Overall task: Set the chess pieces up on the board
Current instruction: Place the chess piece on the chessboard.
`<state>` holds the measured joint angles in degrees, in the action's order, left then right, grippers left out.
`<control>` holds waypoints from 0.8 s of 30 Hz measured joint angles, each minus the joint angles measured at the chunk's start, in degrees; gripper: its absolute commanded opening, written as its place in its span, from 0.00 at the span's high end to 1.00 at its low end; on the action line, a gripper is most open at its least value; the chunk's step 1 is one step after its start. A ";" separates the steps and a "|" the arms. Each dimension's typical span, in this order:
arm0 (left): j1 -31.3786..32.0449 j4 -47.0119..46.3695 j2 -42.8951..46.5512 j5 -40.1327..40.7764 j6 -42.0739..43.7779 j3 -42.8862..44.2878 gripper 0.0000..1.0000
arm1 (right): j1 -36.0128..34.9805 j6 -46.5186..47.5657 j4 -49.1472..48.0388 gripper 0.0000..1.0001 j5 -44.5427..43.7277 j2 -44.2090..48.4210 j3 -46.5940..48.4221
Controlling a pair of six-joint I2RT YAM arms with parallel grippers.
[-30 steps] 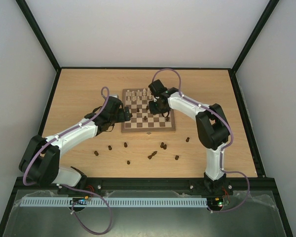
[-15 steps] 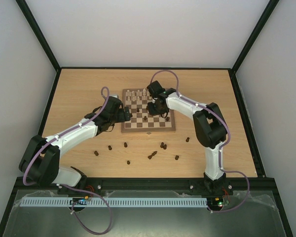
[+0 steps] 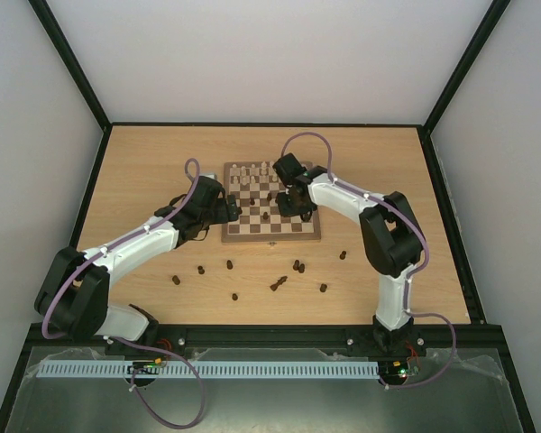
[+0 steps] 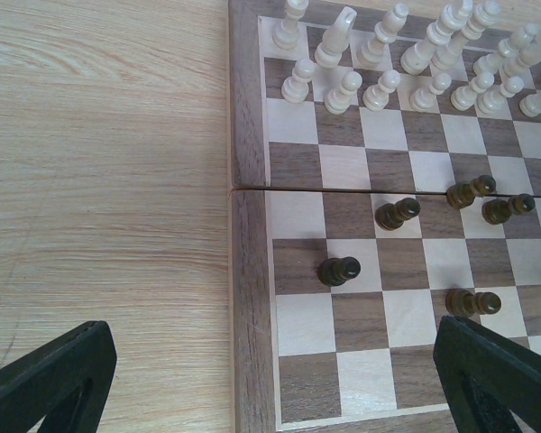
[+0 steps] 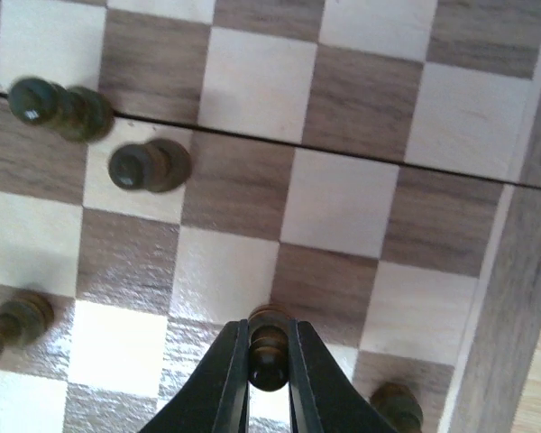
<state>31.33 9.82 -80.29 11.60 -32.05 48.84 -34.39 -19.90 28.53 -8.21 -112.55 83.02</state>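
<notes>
The board lies mid-table, with cream pieces along its far rows and a few dark pieces near its middle. Several dark pieces lie loose on the tabletop in front of it. My right gripper is shut on a dark pawn just above the board's squares, near the board's right side. My left gripper is open and empty at the board's left edge; its fingers straddle the border and the near-left squares. A dark pawn stands just ahead of it.
A black frame and white walls close in the tabletop. The left arm lies across the left side, the right arm across the right. One dark piece stands right of the board.
My right gripper has shifted slightly right and nearer over the board with the dark pawn. The left arm has not moved.
</notes>
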 measured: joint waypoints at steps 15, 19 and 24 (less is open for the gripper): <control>0.50 0.00 0.00 0.00 -0.02 0.00 0.00 | -0.04 -0.44 -0.02 0.77 -0.72 4.76 -6.34; 0.55 0.00 0.00 0.00 0.00 0.00 0.01 | -0.04 -0.90 -0.15 0.63 0.00 4.81 -6.40; 0.55 0.00 0.00 0.02 -0.02 0.00 0.00 | -0.04 -0.87 0.17 0.60 0.46 4.81 -4.90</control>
<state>31.88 9.82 -80.29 11.62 -32.08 48.84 -34.44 -20.78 28.71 -7.75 -107.74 78.13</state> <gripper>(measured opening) 0.995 0.390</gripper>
